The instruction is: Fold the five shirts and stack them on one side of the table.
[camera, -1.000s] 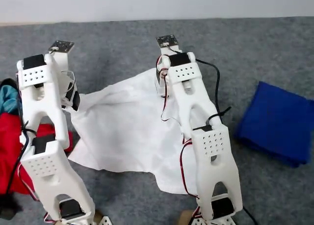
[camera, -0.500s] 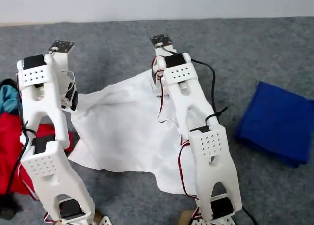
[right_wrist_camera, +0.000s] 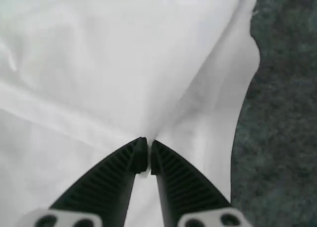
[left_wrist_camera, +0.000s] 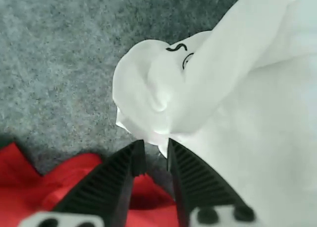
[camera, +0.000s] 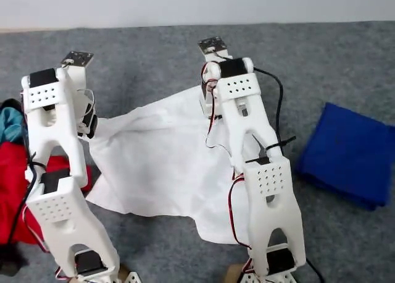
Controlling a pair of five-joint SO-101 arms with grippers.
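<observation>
1. At the left edge, a crumpled red cloth shirt [camera: 11,172] lay in a heap beside a teal cloth garment [camera: 8,125] on the grey felt-like table [camera: 142,54]. Neither was folded.
2. The left gripper [left_wrist_camera: 151,150] stood at the left corner of the thin white cloth shirt [camera: 154,159]. Its jaws were almost closed and empty, at a bunched edge of that corner, just beside the red heap.
3. The white shirt lay spread mid-table between the 2 arms and partly under the right arm. It was wrinkled and not yet folded.
4. The right gripper [right_wrist_camera: 147,148] was at the shirt's far edge, with its jaws clamped on a raised ridge of fabric.
5. At the right, a folded dark-blue cloth shirt [camera: 349,153] rested well apart from the white one. It was judged to be item 1 of the 5-shirt stack.
6. Handling judgement:
   - The white shirt looked light and limp, with no stiffness.
   - It would likely sag between the 2 holds and drag on the rough surface.
   - A single thin layer could slip from narrow jaws.
   - Holds were best taken at corners, hems or seams, set well apart so the span stayed taut.
</observation>
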